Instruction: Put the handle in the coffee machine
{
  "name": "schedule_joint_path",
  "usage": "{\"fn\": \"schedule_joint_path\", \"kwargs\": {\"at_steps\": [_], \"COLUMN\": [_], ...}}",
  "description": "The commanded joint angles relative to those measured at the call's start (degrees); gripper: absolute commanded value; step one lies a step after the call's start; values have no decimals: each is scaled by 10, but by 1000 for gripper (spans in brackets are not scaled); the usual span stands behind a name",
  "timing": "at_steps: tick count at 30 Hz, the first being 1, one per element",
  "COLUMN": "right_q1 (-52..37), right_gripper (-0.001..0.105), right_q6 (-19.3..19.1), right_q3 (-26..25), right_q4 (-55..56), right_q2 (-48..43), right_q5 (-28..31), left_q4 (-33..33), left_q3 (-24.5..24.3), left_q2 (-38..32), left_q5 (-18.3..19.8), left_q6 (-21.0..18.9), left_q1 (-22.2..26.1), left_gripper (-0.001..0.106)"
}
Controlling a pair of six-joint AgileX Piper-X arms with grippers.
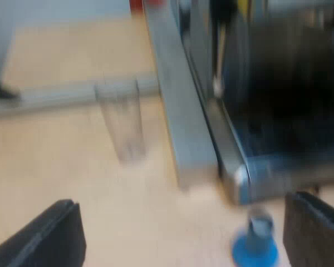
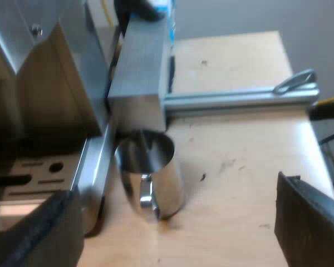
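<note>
Glass (image 1: 121,122) looks empty, steel mug (image 2: 153,178) empty, both on bench (image 1: 55,178) beside machine (image 1: 267,100). Left jaws and right jaws apart, machine just ahead.

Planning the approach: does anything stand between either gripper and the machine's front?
Yes. A metal mug stands at the machine, by its tray corner, just ahead of the right gripper. A blue tamper stands off its corner, near the left gripper.

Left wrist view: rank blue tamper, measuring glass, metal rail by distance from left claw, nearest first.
1. blue tamper, just beside a finger of the left claw.
2. measuring glass, upright near the espresso machine.
3. metal rail, beyond the glass.
</note>
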Motion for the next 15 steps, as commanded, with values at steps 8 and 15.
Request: {"fn": "schedule_joint_path", "kwargs": {"at_steps": [8, 15], "right_q1": [1, 1], "right_gripper": [72, 72], "right_q6": [1, 1], "right_q3": [76, 126], "right_q4": [-13, -12], "right_q2": [-26, -26], "right_q5": [-18, -18], "left_q4": [-137, -134], "left_q3": [97, 127], "left_q2": [-77, -77], "left_q5": [12, 12], "left_q6": [27, 44], "left_q1": [-18, -36], "left_gripper": [75, 74]}}
